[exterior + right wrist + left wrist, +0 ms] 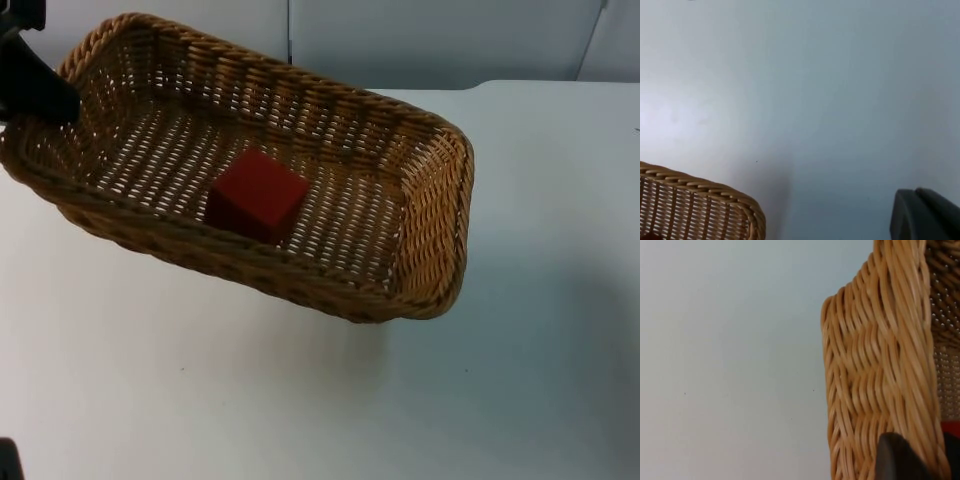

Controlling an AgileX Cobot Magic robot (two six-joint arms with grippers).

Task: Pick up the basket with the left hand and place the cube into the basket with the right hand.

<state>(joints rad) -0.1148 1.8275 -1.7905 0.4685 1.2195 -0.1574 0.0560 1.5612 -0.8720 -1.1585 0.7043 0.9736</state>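
Observation:
A woven wicker basket (430, 215) hangs tilted above the white table, casting a shadow under it. A red cube (257, 194) rests on the basket's floor near the middle. My left gripper (62, 100) is shut on the basket's rim at its far left end. In the left wrist view the rim (880, 365) stands between the jaws of the left gripper (925, 460), and a bit of the red cube (951, 429) shows inside. Part of my right gripper (922, 215) hovers over bare table, away from the basket's corner (700, 205).
White table top (330, 400) spreads in front of and to the right of the basket. The grey partition wall (420, 40) stands behind it.

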